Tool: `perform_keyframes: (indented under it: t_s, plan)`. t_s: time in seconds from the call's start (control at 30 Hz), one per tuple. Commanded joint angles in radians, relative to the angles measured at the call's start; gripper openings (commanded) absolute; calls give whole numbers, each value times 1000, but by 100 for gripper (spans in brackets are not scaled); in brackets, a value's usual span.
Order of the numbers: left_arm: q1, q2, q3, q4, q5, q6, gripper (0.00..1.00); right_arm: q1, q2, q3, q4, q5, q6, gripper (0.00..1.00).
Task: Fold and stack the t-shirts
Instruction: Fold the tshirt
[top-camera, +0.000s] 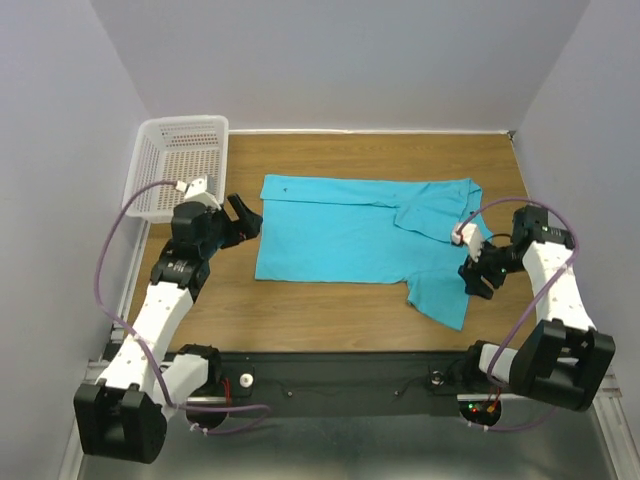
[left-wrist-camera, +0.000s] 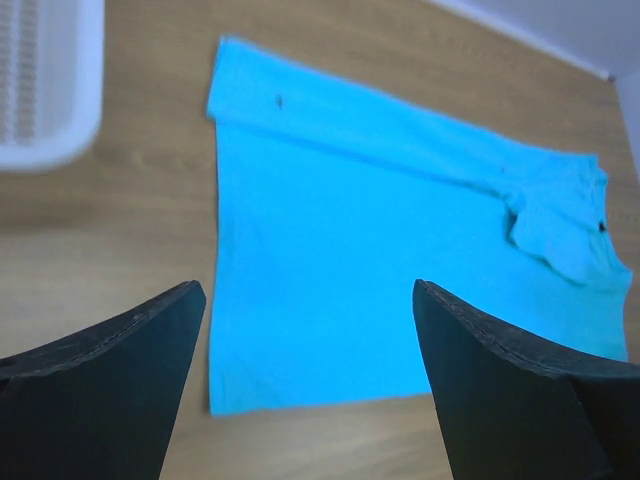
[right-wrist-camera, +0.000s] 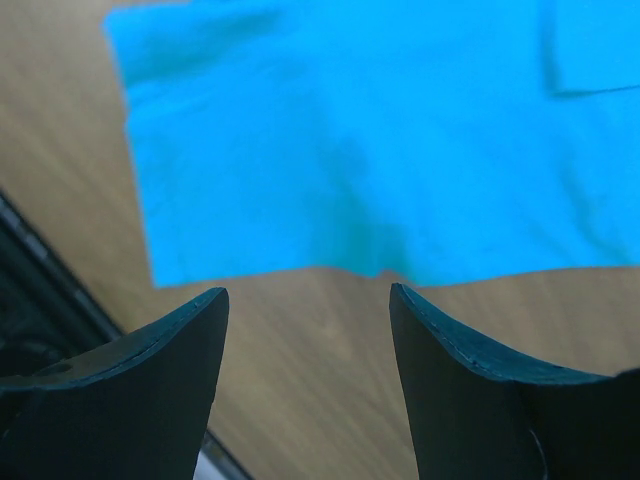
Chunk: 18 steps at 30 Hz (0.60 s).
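One turquoise-blue t-shirt (top-camera: 350, 235) lies spread on the wooden table, hem to the left, neck to the right. Its far sleeve is folded over the body and its near sleeve (top-camera: 440, 295) sticks out toward the front. My left gripper (top-camera: 245, 218) is open and empty just left of the hem; in the left wrist view the shirt (left-wrist-camera: 380, 250) lies ahead between my open fingers (left-wrist-camera: 130, 360). My right gripper (top-camera: 478, 275) is open and empty beside the near sleeve; in the right wrist view the cloth (right-wrist-camera: 350, 140) lies just beyond my fingertips (right-wrist-camera: 190, 340).
A white plastic mesh basket (top-camera: 178, 165) stands at the table's far left corner, also in the left wrist view (left-wrist-camera: 45, 85). White walls close in the back and sides. A black rail (top-camera: 330, 375) runs along the table's near edge.
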Motion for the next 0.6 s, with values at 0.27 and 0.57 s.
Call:
perform_keyframes:
  t_s: [0.27, 0.57]
  plan:
    - [3, 99, -215, -85, 92, -255, 79, -4, -73, -137, -110, 45, -178, 70]
    - [-58, 243, -228, -128, -35, -380, 69, -4, -61, -138, -54, 22, -102, 68]
